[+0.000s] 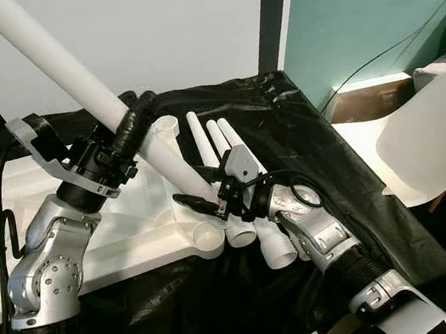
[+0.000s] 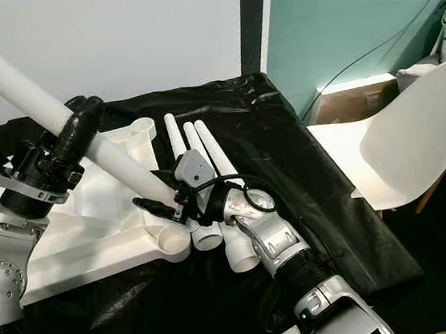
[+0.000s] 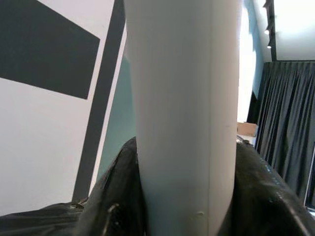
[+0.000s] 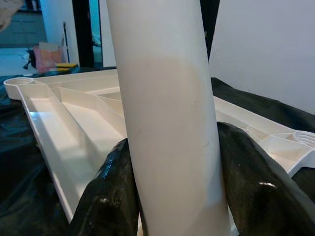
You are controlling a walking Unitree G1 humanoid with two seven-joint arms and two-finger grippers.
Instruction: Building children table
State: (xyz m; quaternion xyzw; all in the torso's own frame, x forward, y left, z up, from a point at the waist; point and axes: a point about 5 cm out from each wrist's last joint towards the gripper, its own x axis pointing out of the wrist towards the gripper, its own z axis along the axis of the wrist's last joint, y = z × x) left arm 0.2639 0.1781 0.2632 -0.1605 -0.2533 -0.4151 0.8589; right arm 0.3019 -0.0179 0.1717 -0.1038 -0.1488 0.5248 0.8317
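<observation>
Tabletop point(image 1: 134, 233), white, lies upside down on black sheet point(image 1: 356, 200). Long white leg point(image 1: 76, 83) leans over tabletop, lower end at corner socket point(image 1: 207, 237). Left gripper point(image 1: 134, 129) clamps leg's middle; right gripper point(image 1: 203, 204) clamps it near socket. Three spare legs point(image 1: 225, 147) beside tabletop.

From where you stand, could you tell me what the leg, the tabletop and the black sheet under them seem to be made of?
Leg: likely moulded plastic, smooth matte white, seamless tube. Tabletop: probably the same white plastic, slightly glossy, with moulded ribs and round sockets. Sheet: thin plastic film by its look, black, shiny, crinkled into highlights.
</observation>
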